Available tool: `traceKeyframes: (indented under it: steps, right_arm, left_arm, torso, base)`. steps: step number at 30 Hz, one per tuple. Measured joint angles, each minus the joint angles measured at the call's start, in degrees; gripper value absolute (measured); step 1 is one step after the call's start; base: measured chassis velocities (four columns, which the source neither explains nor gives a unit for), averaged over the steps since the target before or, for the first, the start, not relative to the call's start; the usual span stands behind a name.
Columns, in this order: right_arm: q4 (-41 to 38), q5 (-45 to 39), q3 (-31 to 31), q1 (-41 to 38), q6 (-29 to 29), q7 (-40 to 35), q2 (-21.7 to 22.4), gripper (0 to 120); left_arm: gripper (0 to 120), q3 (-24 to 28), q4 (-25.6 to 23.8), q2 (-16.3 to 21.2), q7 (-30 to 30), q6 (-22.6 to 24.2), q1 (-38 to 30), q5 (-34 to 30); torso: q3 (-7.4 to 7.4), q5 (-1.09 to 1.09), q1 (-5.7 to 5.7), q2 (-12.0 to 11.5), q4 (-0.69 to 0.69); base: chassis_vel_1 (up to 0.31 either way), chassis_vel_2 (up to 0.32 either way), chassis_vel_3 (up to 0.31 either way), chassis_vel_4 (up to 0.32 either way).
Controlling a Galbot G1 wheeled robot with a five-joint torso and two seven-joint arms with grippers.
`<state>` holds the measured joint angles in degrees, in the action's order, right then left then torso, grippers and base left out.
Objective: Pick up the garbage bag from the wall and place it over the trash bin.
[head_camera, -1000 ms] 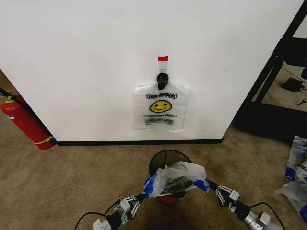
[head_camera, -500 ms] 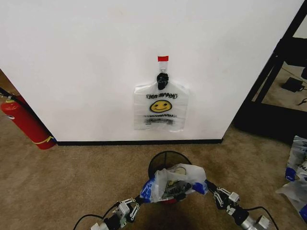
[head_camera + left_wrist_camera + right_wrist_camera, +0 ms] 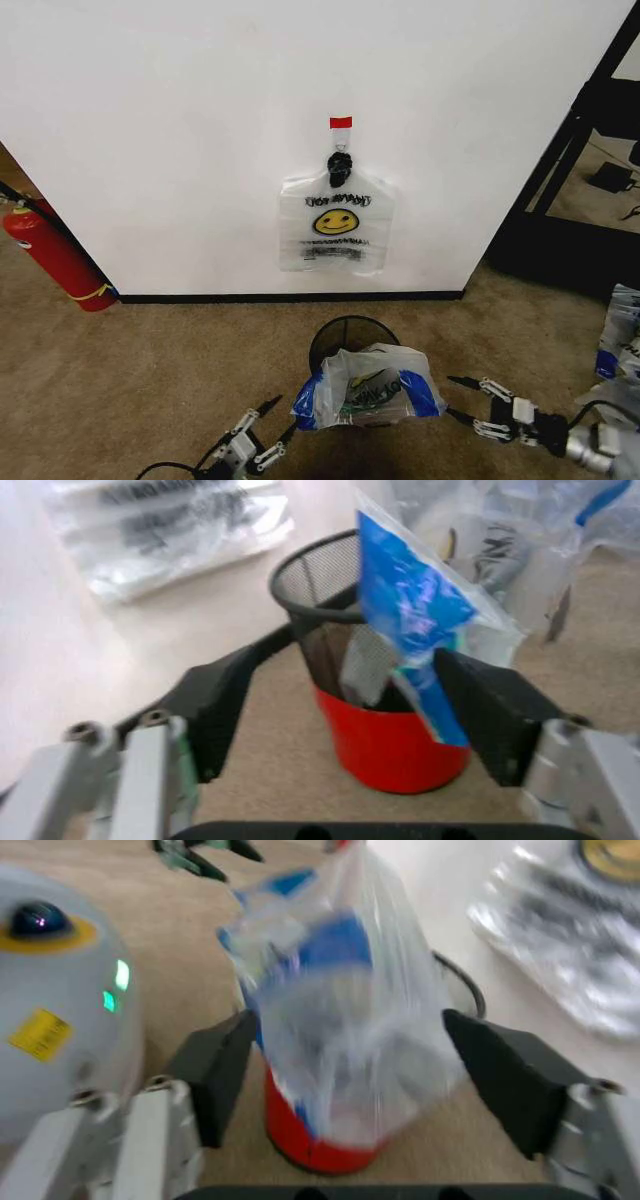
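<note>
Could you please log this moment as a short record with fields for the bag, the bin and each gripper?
garbage bag: draped over the near rim of the trash bin, held by neither gripper
trash bin: upright on the carpet before the wall
left gripper: open, low beside the bag
right gripper: open, beside the bag on the other side
on the wall hook: another smiley bag

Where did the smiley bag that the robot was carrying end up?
In the head view the garbage bag sits draped over the trash bin, low in the middle, between the open left gripper and the open right gripper, below the wall.
</note>
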<state>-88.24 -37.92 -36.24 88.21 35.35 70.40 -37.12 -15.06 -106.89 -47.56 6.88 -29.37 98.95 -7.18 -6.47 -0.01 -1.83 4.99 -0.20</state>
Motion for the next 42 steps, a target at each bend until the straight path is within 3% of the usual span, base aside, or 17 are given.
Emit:
traceKeyframes:
  steps: [5, 8, 13, 14, 15, 19, 25, 35, 37, 42]
  right_arm:
    - [-7.23, -2.01, 2.09, -0.64, -0.73, -6.37, -0.03, 95]
    - [-12.69, 2.14, 6.84, 0.09, -0.23, -24.51, -1.7, 100]
    - [-14.65, 6.84, 13.08, -1.5, -2.67, -33.81, -2.19, 100]
    - [-14.51, 10.12, 17.22, -3.07, -4.38, -37.51, -2.16, 100]
    - [-13.78, 12.56, 20.42, -4.34, -5.7, -39.69, -1.96, 100]
    - [-12.51, 15.03, 22.81, -5.78, -7.42, -41.37, -1.8, 100]
    - [-10.63, 16.48, 22.57, -6.74, -8.07, -42.07, -1.31, 100]
    - [-10.63, 15.98, 21.35, -6.45, -7.77, -44.54, -0.54, 100]
    - [-10.54, 16.25, 21.37, -6.57, -7.83, -45.19, -0.53, 99]
    - [-9.25, 16.62, 21.34, -7.1, -7.93, -45.15, -0.34, 82]
  left_arm:
    - [95, -1.65, -4.17, 0.49, -0.75, 0.98, 0.1, -1.42]
    - [100, 0.61, -6.65, 0.67, -1.73, 5.91, -3.43, -3.15]
    - [100, 2.48, -7.54, 0.48, -1.72, 11.82, -6.15, -5.35]
    - [100, 3.68, -7.53, 0.5, -1.12, 15.11, -7.96, -7.21]
    - [100, 5.88, -7.03, 0.65, -0.4, 17.43, -10.91, -9.4]
    - [100, 9.18, -6.72, 0.86, 0.23, 20.31, -14.74, -12.61]
    - [100, 12.99, -8.04, 0.75, 0.15, 28.88, -18.24, -18.13]
    - [100, 16.83, -7.63, -0.43, -1.93, 32.78, -20.85, -20.74]
    - [94, 17.39, -7.16, -0.58, -2.83, 32.98, -21.49, -20.8]
    - [77, 17.93, -6.41, -0.8, -3.82, 33.02, -22.38, -21.61]
  torso:
    - [0.0, -0.01, 0.0, 0.0, 0.05]
    - [0.0, 0.0, 0.0, 0.0, 0.0]
    - [0.0, 0.01, 0.0, 0.0, 0.0]
    - [-0.01, 0.04, 0.0, -0.01, 0.07]
    - [-0.01, 0.01, 0.0, 0.0, 0.04]
    - [0.0, 0.02, 0.0, 0.0, 0.0]
    - [-0.01, 0.02, 0.0, 0.0, 0.02]
    - [-0.01, 0.02, 0.0, 0.0, 0.02]
    - [0.0, 0.01, 0.0, 0.0, 0.02]
    - [-0.01, 0.02, 0.0, 0.0, 0.02]
  base:
    - [0.0, 0.0, 0.0, 0.0]
    - [0.0, 0.0, 0.0, 0.0]
    - [0.0, 0.0, 0.0, 0.0]
    - [0.0, 0.0, 0.0, 0.0]
    - [0.0, 0.0, 0.0, 0.0]
    - [0.0, 0.0, 0.0, 0.0]
    - [0.0, 0.0, 0.0, 0.0]
    - [0.0, 0.0, 0.0, 0.0]
    - [0.0, 0.0, 0.0, 0.0]
    - [0.0, 0.0, 0.0, 0.0]
